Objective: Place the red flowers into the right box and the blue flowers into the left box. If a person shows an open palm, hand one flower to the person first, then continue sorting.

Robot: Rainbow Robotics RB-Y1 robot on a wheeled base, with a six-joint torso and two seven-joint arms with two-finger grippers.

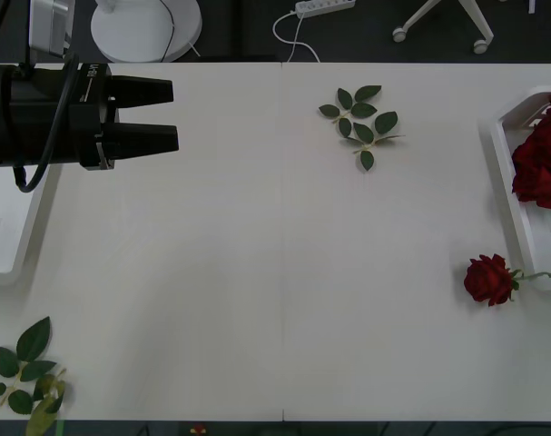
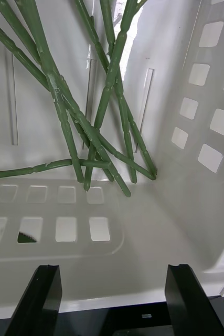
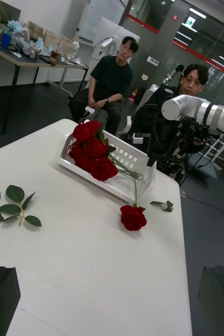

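Red flowers (image 1: pixel 540 163) mostly piled in the right box (image 1: pixel 520 218) at the tabletop's (image 1: pixel 257 272) right edge; one stray rose (image 1: pixel 488 278) lying just outside, stem draped over the near rim. Right tool (image 2: pixel 112 294) spread apart, empty, above the stems in that box. Left tool (image 1: pixel 143 113) far left, parted, idle beside the left box (image 1: pixel 7 236). Risk: snagging crossed stems and dragging sorted roses out; knocking the stray bloom off the rim.
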